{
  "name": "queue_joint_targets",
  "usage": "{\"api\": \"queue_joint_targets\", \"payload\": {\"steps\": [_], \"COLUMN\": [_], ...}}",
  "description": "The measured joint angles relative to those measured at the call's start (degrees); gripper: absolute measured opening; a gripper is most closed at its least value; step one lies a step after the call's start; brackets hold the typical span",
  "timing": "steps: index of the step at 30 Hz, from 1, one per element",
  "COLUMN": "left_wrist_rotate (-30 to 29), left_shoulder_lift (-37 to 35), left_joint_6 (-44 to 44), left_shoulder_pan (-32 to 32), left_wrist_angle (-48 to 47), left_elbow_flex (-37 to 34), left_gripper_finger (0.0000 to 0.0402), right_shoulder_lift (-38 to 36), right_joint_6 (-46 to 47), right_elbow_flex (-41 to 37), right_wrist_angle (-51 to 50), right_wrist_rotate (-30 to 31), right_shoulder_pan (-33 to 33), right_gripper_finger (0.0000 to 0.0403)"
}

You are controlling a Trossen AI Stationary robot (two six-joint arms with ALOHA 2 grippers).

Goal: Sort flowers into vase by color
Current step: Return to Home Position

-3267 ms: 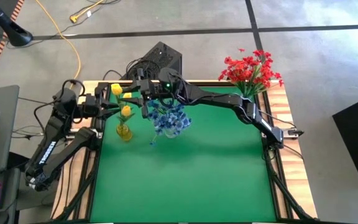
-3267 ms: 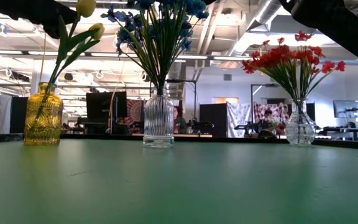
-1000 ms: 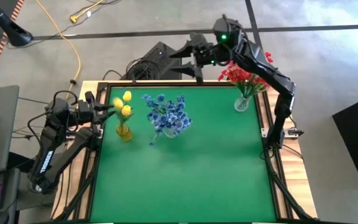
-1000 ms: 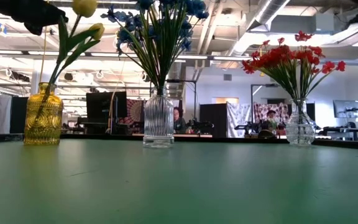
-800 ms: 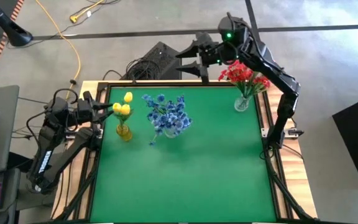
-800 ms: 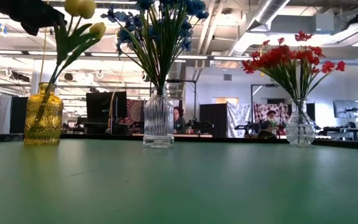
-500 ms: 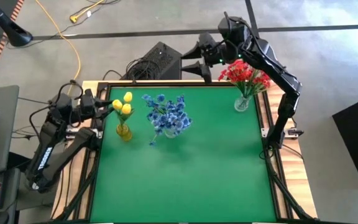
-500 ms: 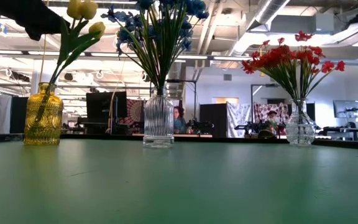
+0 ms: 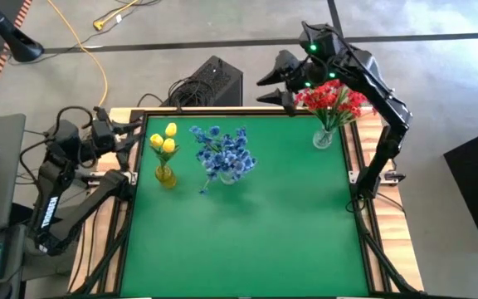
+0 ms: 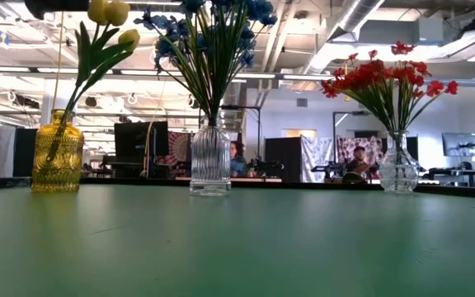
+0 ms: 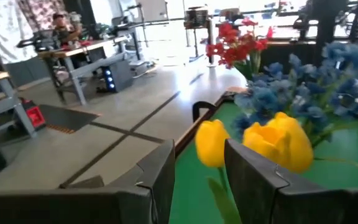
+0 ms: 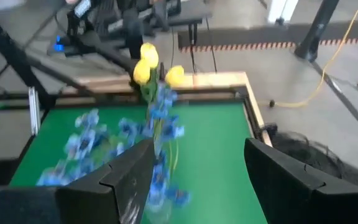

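Three vases stand along the table's far part. An amber vase [image 9: 165, 176] [image 10: 57, 153] holds yellow tulips [image 9: 163, 139] [image 11: 277, 140]. A ribbed clear vase [image 10: 210, 157] holds blue flowers [image 9: 224, 154] [image 12: 160, 118]. A clear vase [image 9: 323, 138] [image 10: 398, 165] holds red flowers [image 9: 332, 95] [image 10: 383, 76]. All stems stick into the vase necks. My left gripper [image 9: 137, 137] [image 11: 197, 177] is open, just left of the tulips, touching nothing. My right gripper [image 9: 266, 88] [image 12: 197, 168] is open, raised over the far edge, left of the red flowers.
The near half of the green mat [image 9: 247, 241] is bare. A wooden frame [image 9: 375, 133] edges the table. A black box and cables [image 9: 210, 81] lie on the floor beyond the far edge. People sit in the room behind [image 10: 355, 158].
My left gripper has drawn back from the yellow tulips toward the table's left edge. My right arm has swung toward the table's right, its gripper rising and moving back from over the table to beyond the far edge, nearer the red flowers. One yellow bud has shifted slightly; the vases have stayed put.
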Motion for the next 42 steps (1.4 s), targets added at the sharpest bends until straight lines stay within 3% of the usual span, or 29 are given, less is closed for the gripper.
{"api": "queue_joint_targets", "payload": {"steps": [8,14,19,24,32,38,42], "left_wrist_rotate": [-1.02,17.82,23.71,29.18,28.93,29.71,26.82], "left_shoulder_lift": [0.21,0.06,0.06,0.06,-0.07,-0.05,-0.05], "left_joint_6": [-1.33,-6.15,-16.02,-20.15,-25.20,-35.91,-42.33], "left_shoulder_pan": [0.02,0.00,0.02,0.01,-0.21,-5.86,-12.68], "left_wrist_angle": [2.82,10.76,18.07,19.61,23.19,41.57,54.82], "left_elbow_flex": [0.32,0.32,0.35,0.35,-4.21,-11.45,-14.85], "left_gripper_finger": [0.0128,0.0128,0.0128,0.0128,0.0128,0.0128,0.0128], "right_shoulder_lift": [-6.90,-15.30,-25.40,-34.97,-44.80,-48.86,-51.32], "right_joint_6": [0.24,4.28,9.06,13.05,19.64,22.48,23.70], "right_elbow_flex": [-7.69,-25.00,-40.80,-56.84,-77.93,-85.79,-90.16], "right_wrist_angle": [-3.19,4.78,16.11,29.32,47.80,50.28,52.72], "right_wrist_rotate": [0.96,2.67,9.36,15.30,22.14,28.83,34.61], "right_shoulder_pan": [-0.70,1.46,5.60,12.10,20.01,22.72,23.03], "right_gripper_finger": [0.0276,0.0276,0.0276,0.0276,0.0276,0.0276,0.0276]}}
